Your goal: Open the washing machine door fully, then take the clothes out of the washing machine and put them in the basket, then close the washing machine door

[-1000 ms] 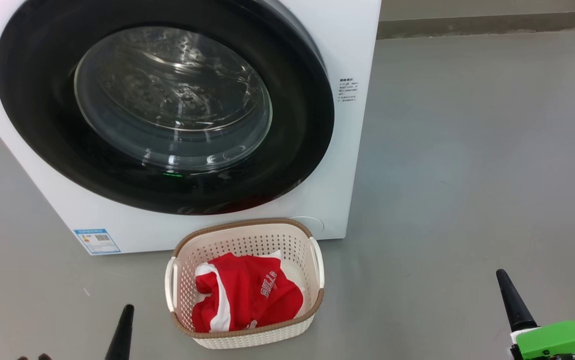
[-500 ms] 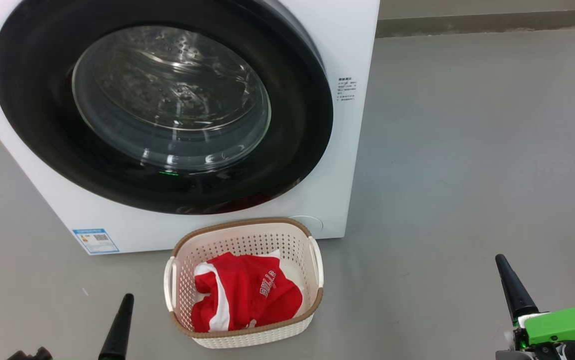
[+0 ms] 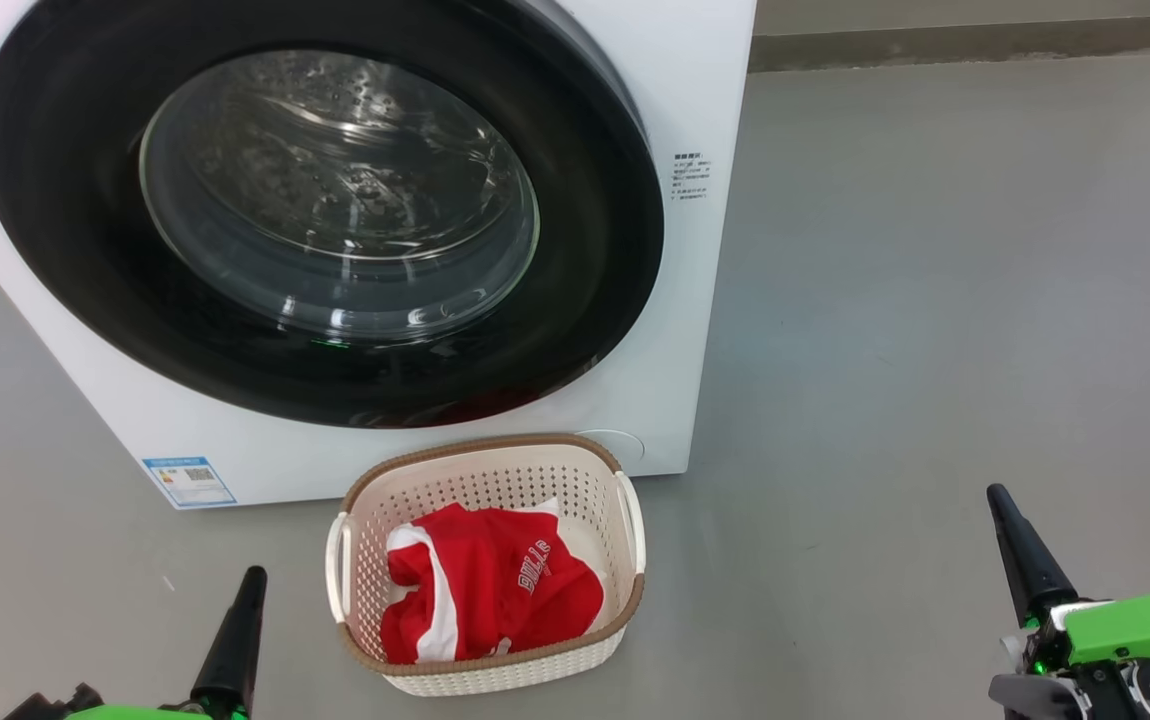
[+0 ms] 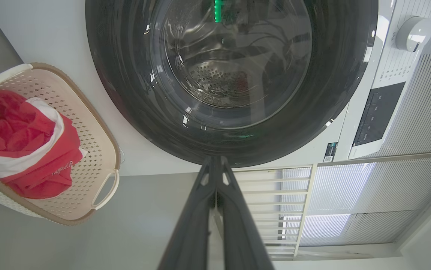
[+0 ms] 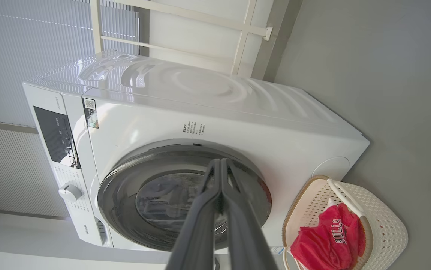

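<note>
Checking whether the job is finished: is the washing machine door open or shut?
Shut. The washing machine door sits flat against the washing machine, covering its opening; whether it latched cannot be told.

A smooth, matte grey floor (image 3: 935, 300) spreads across the room under soft, even light, with no hard shadows. In the head view, a darker grey-brown skirting strip (image 3: 985, 42) runs along the floor's far edge, at the foot of a pale wall (image 3: 985, 12). In the left wrist view, a white window frame (image 4: 307, 210) with slim horizontal bars holds finely ribbed white blinds (image 4: 350, 195). Daylight glows through the blinds in bright patches. The right wrist view shows more ribbed blinds, crossed by white bars, meeting the grey floor.
</note>
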Controlling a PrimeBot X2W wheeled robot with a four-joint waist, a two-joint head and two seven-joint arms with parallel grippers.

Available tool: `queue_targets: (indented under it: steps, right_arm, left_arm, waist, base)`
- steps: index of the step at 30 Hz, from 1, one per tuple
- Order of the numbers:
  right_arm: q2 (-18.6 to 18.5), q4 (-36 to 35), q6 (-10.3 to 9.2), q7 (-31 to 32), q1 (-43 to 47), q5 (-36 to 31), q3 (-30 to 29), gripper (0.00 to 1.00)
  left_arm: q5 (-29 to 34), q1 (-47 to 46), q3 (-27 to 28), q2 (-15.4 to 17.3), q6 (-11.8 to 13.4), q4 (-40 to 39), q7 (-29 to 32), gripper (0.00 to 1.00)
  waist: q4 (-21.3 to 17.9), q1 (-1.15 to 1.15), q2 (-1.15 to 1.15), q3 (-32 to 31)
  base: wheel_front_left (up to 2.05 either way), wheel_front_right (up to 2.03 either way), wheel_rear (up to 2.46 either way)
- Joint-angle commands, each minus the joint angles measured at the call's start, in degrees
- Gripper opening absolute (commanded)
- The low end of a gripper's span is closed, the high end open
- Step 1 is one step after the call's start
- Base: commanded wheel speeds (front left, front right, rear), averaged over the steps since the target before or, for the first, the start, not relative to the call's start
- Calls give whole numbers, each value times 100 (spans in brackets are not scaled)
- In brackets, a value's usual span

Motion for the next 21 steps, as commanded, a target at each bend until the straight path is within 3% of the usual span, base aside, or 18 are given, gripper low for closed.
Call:
queue_targets:
  steps: [1, 21]
  right_arm:
    - [-35, -200, -3, 63, -335, 196, 66, 0]
    - [-27, -219, -3, 137, -394, 423, 53, 0]
  left_arm:
    - [-211, -288, 214, 42, -38, -166, 74, 0]
    - [-479, -336, 238, 32, -40, -173, 146, 0]
  waist:
    - [-2, 0, 0, 2]
    - [-7, 0, 0, 7]
  base:
    - [0, 0, 0]
    - [0, 0, 0]
